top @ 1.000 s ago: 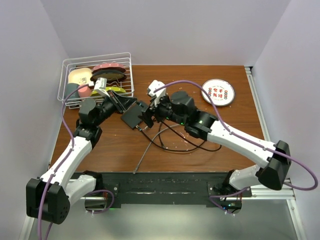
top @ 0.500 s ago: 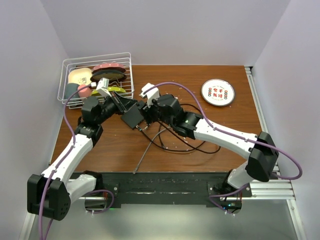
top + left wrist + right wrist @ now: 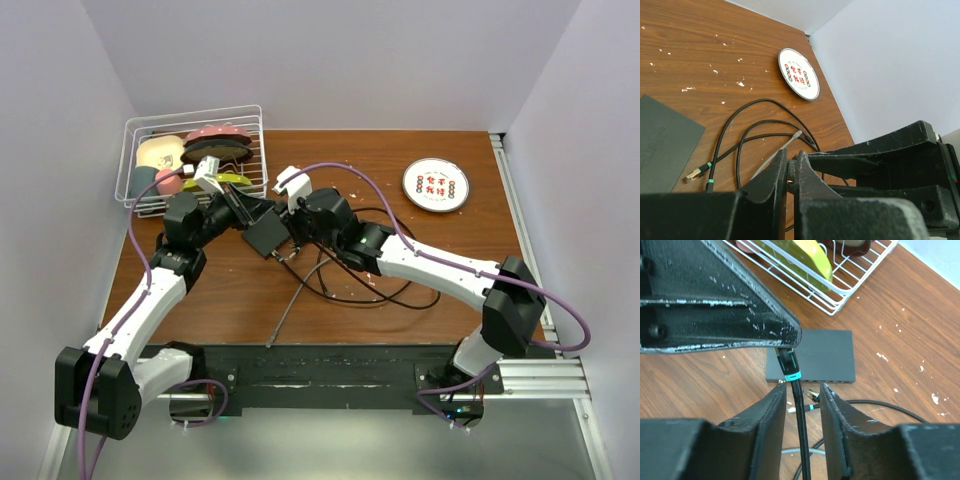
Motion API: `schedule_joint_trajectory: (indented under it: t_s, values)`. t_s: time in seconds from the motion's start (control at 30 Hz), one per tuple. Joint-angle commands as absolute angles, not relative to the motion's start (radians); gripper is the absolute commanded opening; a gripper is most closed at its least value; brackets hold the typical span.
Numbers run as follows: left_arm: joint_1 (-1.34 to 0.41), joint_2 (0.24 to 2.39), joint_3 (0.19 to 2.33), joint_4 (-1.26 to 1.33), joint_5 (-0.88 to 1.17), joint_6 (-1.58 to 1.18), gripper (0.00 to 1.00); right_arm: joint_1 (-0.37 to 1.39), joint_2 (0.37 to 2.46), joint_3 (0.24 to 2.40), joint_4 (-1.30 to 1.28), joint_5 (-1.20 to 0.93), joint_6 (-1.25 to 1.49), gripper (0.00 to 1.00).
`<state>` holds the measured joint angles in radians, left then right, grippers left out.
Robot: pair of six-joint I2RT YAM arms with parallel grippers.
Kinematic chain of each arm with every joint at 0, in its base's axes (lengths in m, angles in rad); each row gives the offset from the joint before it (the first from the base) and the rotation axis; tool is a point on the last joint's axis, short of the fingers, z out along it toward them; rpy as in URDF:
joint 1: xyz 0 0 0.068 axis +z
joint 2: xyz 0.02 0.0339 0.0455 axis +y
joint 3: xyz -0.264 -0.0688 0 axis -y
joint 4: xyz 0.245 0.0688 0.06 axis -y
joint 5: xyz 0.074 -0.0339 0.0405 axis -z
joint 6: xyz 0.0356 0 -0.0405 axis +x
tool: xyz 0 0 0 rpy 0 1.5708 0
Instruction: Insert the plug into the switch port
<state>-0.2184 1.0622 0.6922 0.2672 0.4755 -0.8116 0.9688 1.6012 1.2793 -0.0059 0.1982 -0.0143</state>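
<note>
Over the last second my right arm has edged leftward in the top view, bringing the right gripper [image 3: 802,390] close up to the left gripper [image 3: 791,165] at the centre-left of the brown wooden table [image 3: 900,315]; the left one has barely shifted. My right fingers stand apart, straddling the thin black cable [image 3: 803,440] with a gap on both sides and clamped on nothing. My left fingers are all but together. In the right wrist view the black plug with a teal band [image 3: 789,364] hangs from their tip at mid-frame, so I judge they pinch its head, though the contact itself is hidden. Beyond it the small flat matte-black rectangular box [image 3: 815,357] lies flat and untouched, with the switch port [image 3: 812,381] on the long edge facing my right camera. I read this as a handover, with insertion not yet begun. Next I should close the right fingers just below the teal band, release the left, then level the plug and line it up with that edge.
</note>
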Motion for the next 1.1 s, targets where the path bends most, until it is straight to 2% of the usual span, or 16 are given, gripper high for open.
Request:
schedule_joint_trajectory:
  t_s: [0.0, 0.1, 0.3, 0.53, 0.6, 0.63, 0.67, 0.7, 0.93, 1.07]
  values:
    - [-0.219, 1.061, 0.735, 0.293, 0.495, -0.807, 0.0, 0.974, 1.594, 1.319, 0.066, 0.229, 0.028, 0.31]
    - [-0.219, 1.062, 0.735, 0.293, 0.5, -0.807, 0.0, 0.974, 1.605, 1.324, 0.071, 0.235, 0.029, 0.31]
    - [-0.219, 1.057, 0.735, 0.295, 0.505, -0.81, 0.0, 0.974, 1.631, 1.328, 0.075, 0.235, 0.035, 0.01]
    - [-0.219, 1.058, 0.735, 0.307, 0.522, -0.807, 0.0, 0.974, 1.621, 1.302, 0.089, 0.245, 0.034, 0.0]
    - [-0.218, 1.06, 0.739, 0.308, 0.526, -0.786, 0.47, 0.974, 1.612, 1.298, 0.078, 0.248, 0.031, 0.0]
    - [-0.216, 1.058, 0.744, 0.292, 0.525, -0.772, 0.64, 0.974, 1.611, 1.293, 0.074, 0.249, 0.031, 0.0]
    - [-0.216, 1.049, 0.752, 0.263, 0.508, -0.74, 0.93, 0.974, 1.605, 1.281, 0.066, 0.249, 0.031, 0.0]
    - [-0.215, 1.04, 0.761, 0.238, 0.45, -0.723, 1.0, 0.974, 1.594, 1.273, 0.066, 0.25, 0.029, 0.0]
    - [-0.212, 0.979, 0.791, 0.069, 0.226, -0.588, 1.0, 0.969, 1.592, 1.223, 0.063, 0.259, 0.031, 0.0]
    - [-0.21, 0.999, 0.805, 0.017, 0.155, -0.531, 1.0, 0.948, 1.646, 1.219, 0.055, 0.19, 0.034, 0.0]
